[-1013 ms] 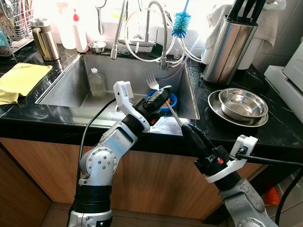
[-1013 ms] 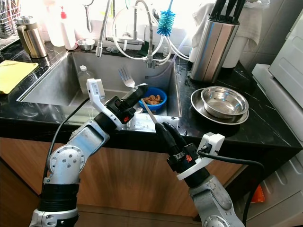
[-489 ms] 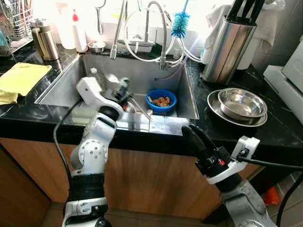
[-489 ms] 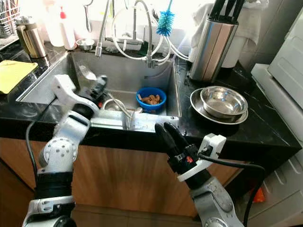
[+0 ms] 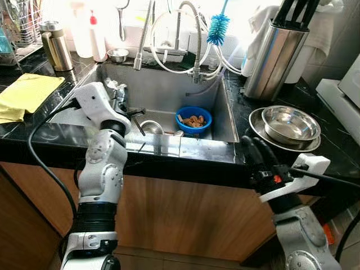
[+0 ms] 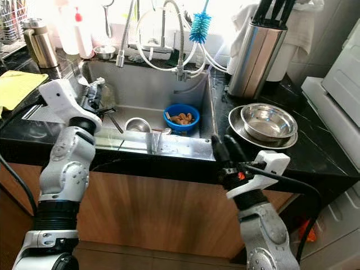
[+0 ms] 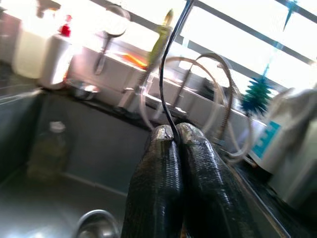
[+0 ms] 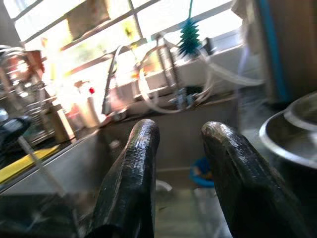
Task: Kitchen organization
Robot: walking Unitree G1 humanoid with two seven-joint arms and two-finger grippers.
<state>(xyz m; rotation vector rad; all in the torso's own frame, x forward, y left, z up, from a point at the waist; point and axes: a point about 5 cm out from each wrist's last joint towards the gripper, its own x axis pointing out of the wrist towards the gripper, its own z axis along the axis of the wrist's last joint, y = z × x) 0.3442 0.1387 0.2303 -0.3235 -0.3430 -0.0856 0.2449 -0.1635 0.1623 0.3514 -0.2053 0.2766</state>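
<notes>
Your left gripper (image 7: 176, 136) was over the sink's (image 5: 222, 121) left side, fingers pinched together on a thin metal utensil (image 7: 171, 59), type unclear. Right gripper (image 8: 181, 134) sat at the counter's (image 5: 332, 152) front edge, fingers apart, empty. Blue bowl (image 5: 194, 119) was in the sink.

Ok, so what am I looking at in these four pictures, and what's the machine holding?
It is a humanoid robot at a kitchen sink. Two pictures come from cameras in its head, looking down at both silver arms. The other two come from its wrists, looking out along each hand. The left hand is shut on a thin utensil over the sink; the right hand is open and empty, by the counter. A blue bowl with food sits in the sink; steel bowls and a yellow cloth lie on the counter.
</notes>
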